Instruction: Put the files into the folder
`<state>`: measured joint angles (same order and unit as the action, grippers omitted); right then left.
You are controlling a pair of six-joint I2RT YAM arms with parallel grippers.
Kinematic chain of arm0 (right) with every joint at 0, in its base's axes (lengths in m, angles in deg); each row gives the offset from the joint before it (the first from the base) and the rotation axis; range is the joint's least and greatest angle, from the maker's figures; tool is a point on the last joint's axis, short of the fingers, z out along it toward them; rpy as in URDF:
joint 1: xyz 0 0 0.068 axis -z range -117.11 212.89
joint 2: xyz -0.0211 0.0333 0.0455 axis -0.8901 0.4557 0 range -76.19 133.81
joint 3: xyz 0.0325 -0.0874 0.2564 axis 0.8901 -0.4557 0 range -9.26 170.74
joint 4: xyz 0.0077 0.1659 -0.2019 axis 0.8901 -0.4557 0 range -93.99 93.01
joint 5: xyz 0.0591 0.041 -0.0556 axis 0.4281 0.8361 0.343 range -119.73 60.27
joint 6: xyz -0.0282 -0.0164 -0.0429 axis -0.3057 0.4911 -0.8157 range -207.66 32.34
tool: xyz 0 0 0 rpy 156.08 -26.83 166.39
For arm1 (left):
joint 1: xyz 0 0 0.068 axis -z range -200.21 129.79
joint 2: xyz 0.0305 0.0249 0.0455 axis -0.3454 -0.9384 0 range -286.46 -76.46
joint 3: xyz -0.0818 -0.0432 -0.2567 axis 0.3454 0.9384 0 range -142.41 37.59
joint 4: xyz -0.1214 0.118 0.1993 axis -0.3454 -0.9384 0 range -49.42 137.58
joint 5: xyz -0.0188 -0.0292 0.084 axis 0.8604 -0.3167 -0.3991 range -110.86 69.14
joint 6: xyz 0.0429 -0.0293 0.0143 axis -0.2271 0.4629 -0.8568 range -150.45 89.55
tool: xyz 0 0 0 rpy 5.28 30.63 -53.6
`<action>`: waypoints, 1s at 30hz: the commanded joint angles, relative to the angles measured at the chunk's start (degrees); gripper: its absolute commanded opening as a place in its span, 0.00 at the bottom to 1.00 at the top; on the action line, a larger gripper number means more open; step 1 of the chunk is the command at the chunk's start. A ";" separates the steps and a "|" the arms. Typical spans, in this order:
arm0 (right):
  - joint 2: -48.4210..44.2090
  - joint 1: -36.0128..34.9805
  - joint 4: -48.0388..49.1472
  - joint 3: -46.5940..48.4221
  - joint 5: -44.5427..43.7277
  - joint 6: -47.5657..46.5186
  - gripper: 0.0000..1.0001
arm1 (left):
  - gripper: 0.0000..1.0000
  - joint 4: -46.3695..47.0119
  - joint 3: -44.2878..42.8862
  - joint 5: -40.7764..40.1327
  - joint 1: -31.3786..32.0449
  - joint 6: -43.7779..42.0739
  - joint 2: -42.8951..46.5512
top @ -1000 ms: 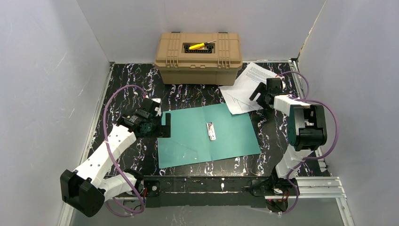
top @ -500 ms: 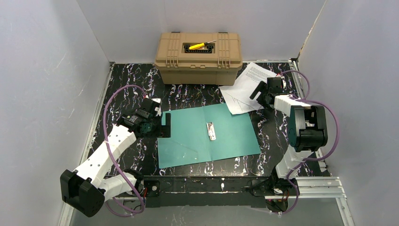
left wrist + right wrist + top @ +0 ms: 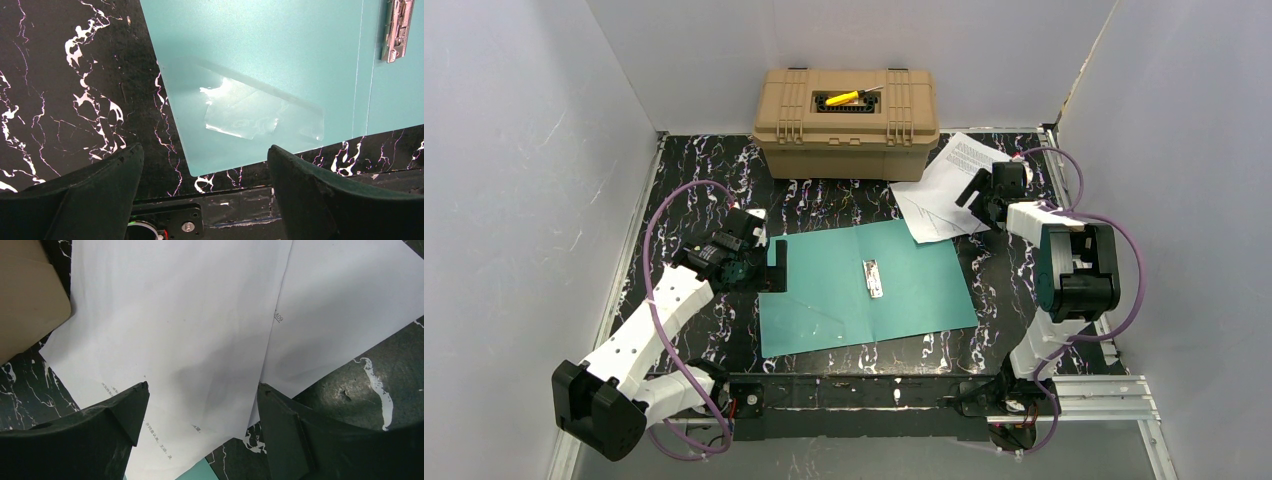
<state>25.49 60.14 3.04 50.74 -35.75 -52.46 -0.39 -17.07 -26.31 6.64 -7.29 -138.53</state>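
The two files (image 3: 944, 185) lie by the open green folder's (image 3: 844, 290) far right corner. My right gripper (image 3: 202, 390) hangs over them, jaws wide. My left gripper (image 3: 205, 155), also wide, is over the folder's left side.

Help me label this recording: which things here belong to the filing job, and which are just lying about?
Belong to the job:
- two white paper sheets, overlapping at the back right
- open green folder
- metal clip inside the folder

Just lying about:
- tan case at the back
- yellow tool on the case's lid
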 commanded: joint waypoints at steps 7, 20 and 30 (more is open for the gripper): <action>1.41 0.28 4.46 -1.32 0.86 1.27 0.86 | 0.93 -0.55 0.42 -0.24 0.09 -0.17 -0.25; 3.27 0.26 7.37 -3.31 2.75 2.50 0.85 | 0.93 -0.55 0.42 -0.30 0.07 -0.14 -0.52; 6.11 0.26 11.54 -3.15 6.50 5.10 0.73 | 0.93 -0.55 0.52 -0.46 0.05 -0.13 -0.69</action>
<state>29.17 60.32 13.14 48.34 -32.12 -48.98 -0.39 -17.07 -26.31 6.64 -7.29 -139.07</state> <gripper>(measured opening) 0.762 0.929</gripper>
